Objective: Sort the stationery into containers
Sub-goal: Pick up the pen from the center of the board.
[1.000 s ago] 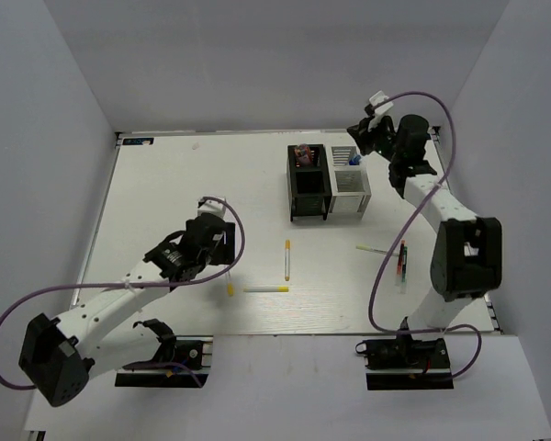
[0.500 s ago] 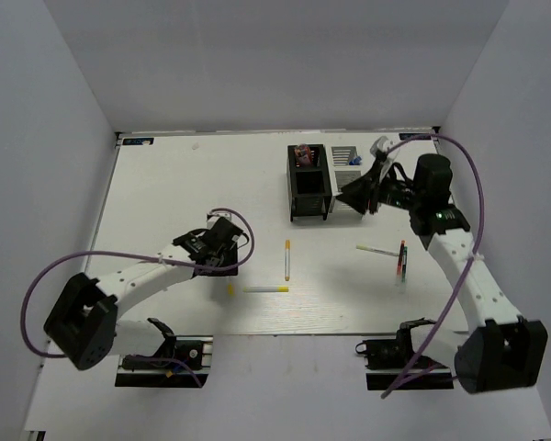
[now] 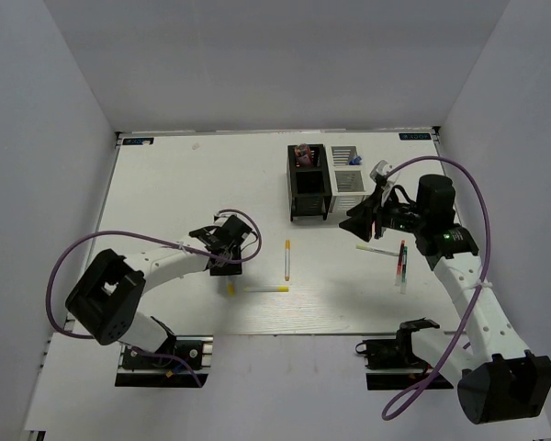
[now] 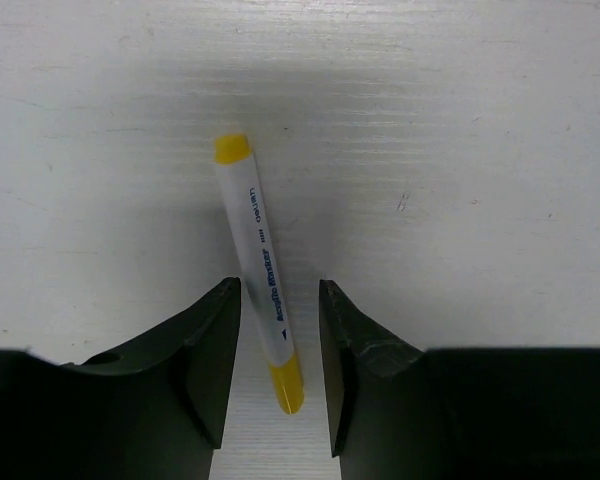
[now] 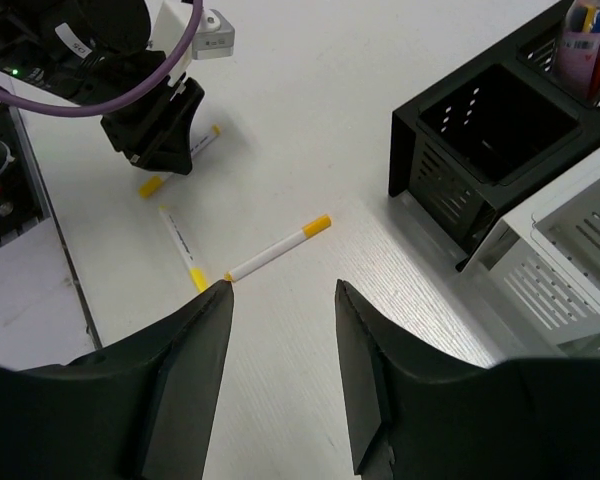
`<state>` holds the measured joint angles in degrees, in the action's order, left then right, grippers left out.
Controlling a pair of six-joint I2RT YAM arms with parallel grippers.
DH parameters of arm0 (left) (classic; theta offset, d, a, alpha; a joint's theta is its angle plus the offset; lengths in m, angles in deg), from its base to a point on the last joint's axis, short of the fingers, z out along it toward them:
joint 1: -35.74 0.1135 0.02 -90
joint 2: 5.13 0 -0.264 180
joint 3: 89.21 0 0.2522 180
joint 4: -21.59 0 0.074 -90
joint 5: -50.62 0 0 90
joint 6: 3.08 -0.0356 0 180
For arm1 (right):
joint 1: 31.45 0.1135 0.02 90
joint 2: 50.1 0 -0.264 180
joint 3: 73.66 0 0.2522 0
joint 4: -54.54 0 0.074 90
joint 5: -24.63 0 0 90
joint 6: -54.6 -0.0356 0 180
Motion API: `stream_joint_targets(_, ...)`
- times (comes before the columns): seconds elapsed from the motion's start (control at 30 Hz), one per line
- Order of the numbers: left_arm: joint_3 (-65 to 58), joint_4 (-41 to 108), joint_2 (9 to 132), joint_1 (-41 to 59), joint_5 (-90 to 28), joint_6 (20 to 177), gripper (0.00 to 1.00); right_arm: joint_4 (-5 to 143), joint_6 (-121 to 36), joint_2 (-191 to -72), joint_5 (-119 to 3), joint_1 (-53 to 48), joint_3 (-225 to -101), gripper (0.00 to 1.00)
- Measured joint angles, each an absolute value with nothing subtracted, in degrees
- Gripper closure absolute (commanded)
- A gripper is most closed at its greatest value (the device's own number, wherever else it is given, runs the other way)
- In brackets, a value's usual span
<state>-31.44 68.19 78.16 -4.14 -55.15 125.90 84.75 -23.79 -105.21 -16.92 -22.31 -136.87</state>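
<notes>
My left gripper (image 3: 222, 260) is down on the table, its open jaws narrowly straddling a white pen with yellow ends (image 4: 254, 255). The left finger (image 4: 212, 340) is against the pen, with a gap on the right. Only the pen's near yellow end (image 3: 230, 288) shows from above. My right gripper (image 3: 360, 220) hangs open and holds nothing, just in front of the white container (image 3: 348, 184). The black container (image 3: 309, 184) stands to the left of the white one, with a pink-red tube (image 3: 303, 153) in its back compartment. A blue-capped bottle (image 3: 354, 160) sits in the white container.
Two more yellow-ended white pens (image 3: 286, 259) (image 3: 265, 288) lie mid-table and also show in the right wrist view (image 5: 278, 248) (image 5: 182, 246). A thin pale pen (image 3: 376, 250) and dark red and green pens (image 3: 402, 262) lie under the right arm.
The left gripper came down over the pen and its jaws narrowed round it. The right gripper swung from above the white container to in front of it, and its jaws widened.
</notes>
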Motion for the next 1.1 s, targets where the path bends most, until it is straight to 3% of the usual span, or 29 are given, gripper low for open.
stream_joint_targets(0.23,-31.3,67.4,80.0,-4.0,-55.1,126.7,0.54,86.9,-22.9,-105.0,-17.0,-22.4,-136.2,0.48)
stream_joint_targets(0.33,-30.9,67.2,80.6,-3.8,-55.3,126.9,0.67,86.9,-22.9,-104.5,-17.0,-22.4,-136.2,0.48)
stream_joint_targets(0.5,-29.9,66.3,81.6,-3.7,-55.1,127.0,0.99,87.2,-22.4,-104.3,-17.0,-22.4,-135.4,0.47)
stream_joint_targets(0.57,-29.6,66.2,81.8,-3.7,-55.0,127.0,1.0,87.8,-21.8,-104.6,-17.0,-22.4,-134.9,0.46)
stream_joint_targets(0.63,-29.1,66.3,81.9,-3.8,-54.9,126.2,1.0,88.2,-21.3,-105.3,-17.1,-22.4,-134.5,0.35)
stream_joint_targets(0.7,-27.8,66.6,81.8,-4.1,-54.6,124.7,1.0,88.9,-20.8,-106.6,-17.2,-22.4,-134.5,0.1)
stream_joint_targets(0.93,-21.1,61.1,75.1,-5.4,-49.2,116.3,1.0,92.8,-17.6,-113.4,-18.4,-22.4,-134.6,0.1)
stream_joint_targets(1.1,-16.7,47.9,71.4,-5.9,-45.2,109.7,1.0,93.5,-17.2,-114.9,-19.1,-22.4,-134.6,0.1)
